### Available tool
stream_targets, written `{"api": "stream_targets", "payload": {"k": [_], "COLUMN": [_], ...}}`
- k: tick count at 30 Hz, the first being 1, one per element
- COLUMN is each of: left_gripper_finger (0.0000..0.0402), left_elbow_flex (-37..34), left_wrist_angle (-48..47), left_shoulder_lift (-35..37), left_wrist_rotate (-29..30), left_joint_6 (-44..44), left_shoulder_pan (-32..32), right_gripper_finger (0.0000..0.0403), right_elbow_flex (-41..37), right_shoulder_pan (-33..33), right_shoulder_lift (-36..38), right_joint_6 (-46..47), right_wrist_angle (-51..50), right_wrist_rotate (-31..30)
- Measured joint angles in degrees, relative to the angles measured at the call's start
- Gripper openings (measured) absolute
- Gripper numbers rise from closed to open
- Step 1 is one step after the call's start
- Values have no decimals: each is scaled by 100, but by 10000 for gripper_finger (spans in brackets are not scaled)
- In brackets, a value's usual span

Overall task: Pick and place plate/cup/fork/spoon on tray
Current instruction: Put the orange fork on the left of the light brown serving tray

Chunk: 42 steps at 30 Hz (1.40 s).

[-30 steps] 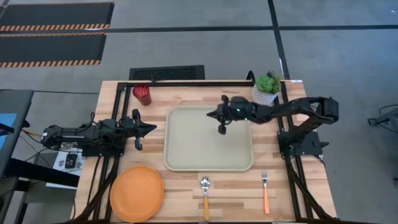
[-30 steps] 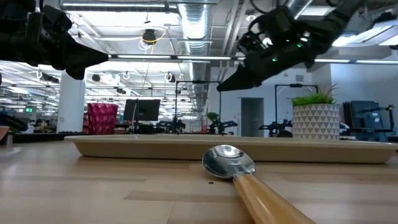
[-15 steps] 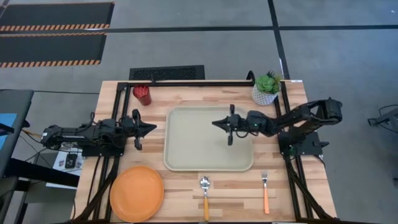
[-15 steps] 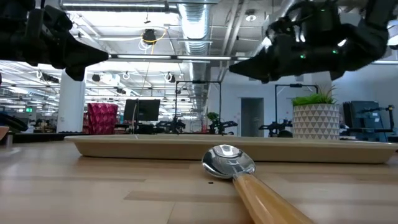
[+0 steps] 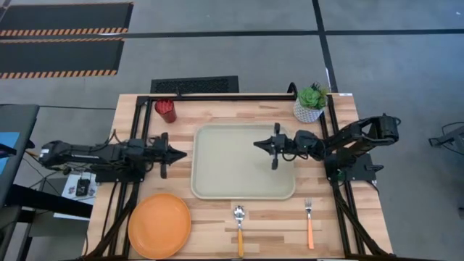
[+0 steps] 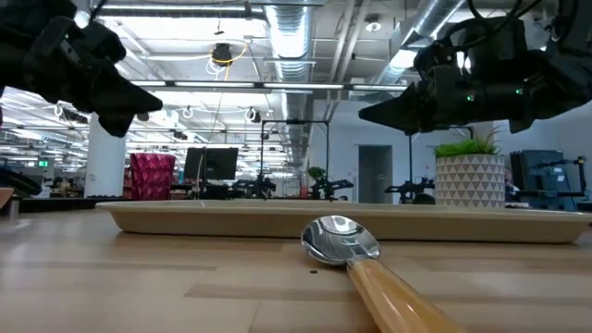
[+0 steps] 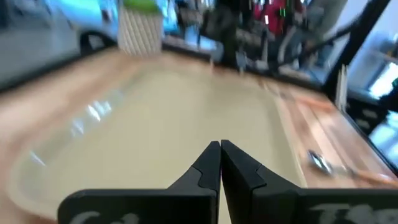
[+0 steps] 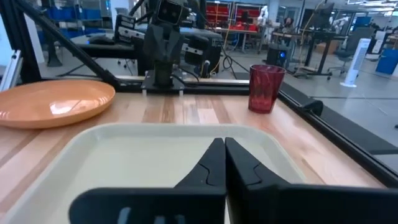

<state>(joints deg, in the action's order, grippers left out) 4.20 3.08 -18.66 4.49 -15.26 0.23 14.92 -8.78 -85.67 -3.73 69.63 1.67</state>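
The beige tray (image 5: 217, 156) lies mid-table with nothing in it. The orange plate (image 5: 159, 225) lies at the near left. The dark red cup (image 5: 166, 110) stands at the far left. The spoon (image 5: 240, 228) and fork (image 5: 309, 223) lie near the front edge. My left gripper (image 5: 181, 154) is shut, just left of the tray. My right gripper (image 5: 257, 143) is shut, above the tray's right half. In the right wrist view (image 8: 219, 146) it points toward the cup (image 8: 265, 88) and plate (image 8: 53, 102).
A white pot with a green plant (image 5: 310, 104) stands at the far right corner of the table. A black frame rail (image 5: 217, 95) runs along the far edge. Bare wood lies between tray and front edge, around the spoon (image 6: 347, 245).
My right gripper has drawn back toward the table's right edge over the tray and levelled out from a downward tilt. My left gripper has dipped slightly, still just left of the tray's left rim. Both have stayed shut.
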Motion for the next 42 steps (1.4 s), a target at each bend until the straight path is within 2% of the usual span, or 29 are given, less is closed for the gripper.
{"api": "stream_targets", "payload": {"k": [8, 15, 20, 27, 32, 37, 42], "left_gripper_finger": [0, 0, 0, 0, 0, 0, 0], "left_elbow_flex": [584, 765, 768, 770, 775, 779, 779], "left_wrist_angle": [23, 72, 126, 785, 1509, 2375, 3627], "left_shoulder_lift": [-1538, -2518, -2923, -3292, -3731, -4298, -5045], "left_wrist_rotate": [-469, -730, -723, -834, -837, -605, -466], "left_joint_6": [-84, -185, -124, 136, 254, 351, 408], "left_shoulder_pan": [0, -2, -7, -85, -286, -484, -498], "right_gripper_finger": [8, 7, 7, 8, 8, 14, 26], "right_elbow_flex": [-46, -46, 126, 667, 1268, 1965, 2394], "right_shoulder_pan": [0, 189, 693, 1360, 1827, 2449, 3313], "right_shoulder_lift": [0, 0, -2, 34, 386, 854, 1090], "right_joint_6": [-59, 66, 188, 814, 1571, 2757, 4431], "right_wrist_angle": [-9, -155, -644, -2208, -4093, -6171, -7362], "right_wrist_rotate": [0, -5, -550, -1271, -1650, -1856, -2136]}}
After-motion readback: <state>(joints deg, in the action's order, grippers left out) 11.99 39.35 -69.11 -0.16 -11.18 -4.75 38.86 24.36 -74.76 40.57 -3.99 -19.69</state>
